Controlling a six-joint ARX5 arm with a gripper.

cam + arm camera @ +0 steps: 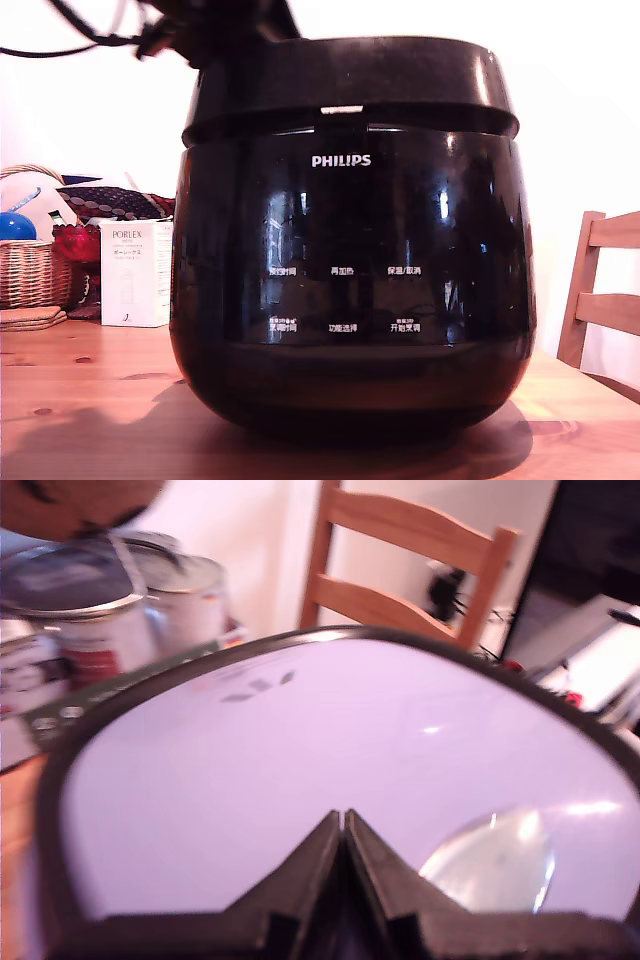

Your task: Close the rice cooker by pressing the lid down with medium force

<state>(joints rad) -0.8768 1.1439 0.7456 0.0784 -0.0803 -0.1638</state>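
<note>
The glossy black rice cooker (pixel 350 290) fills the exterior view, with its white PHILIPS logo and button labels facing the camera. Its lid (pixel 350 85) lies down on the body, with a thin seam and a small light strip at the front. Dark parts of the arm (pixel 235 25) show just above the lid's rear, toward the exterior view's left. In the wrist view my gripper (pixel 343 818) is shut, fingertips together and holding nothing. It sits right at the shiny top of the lid (pixel 300 770), which reflects bright light. Whether it touches the lid I cannot tell.
On the wooden table (pixel 80 400), at the exterior view's left, stand a wicker basket (pixel 35 270), a red glass object (pixel 78 243) and a white PORLEX box (pixel 135 272). A wooden chair (pixel 605 290) stands at the right. The wrist view shows metal tins (pixel 90 600) and the chair (pixel 400 565) beyond the lid.
</note>
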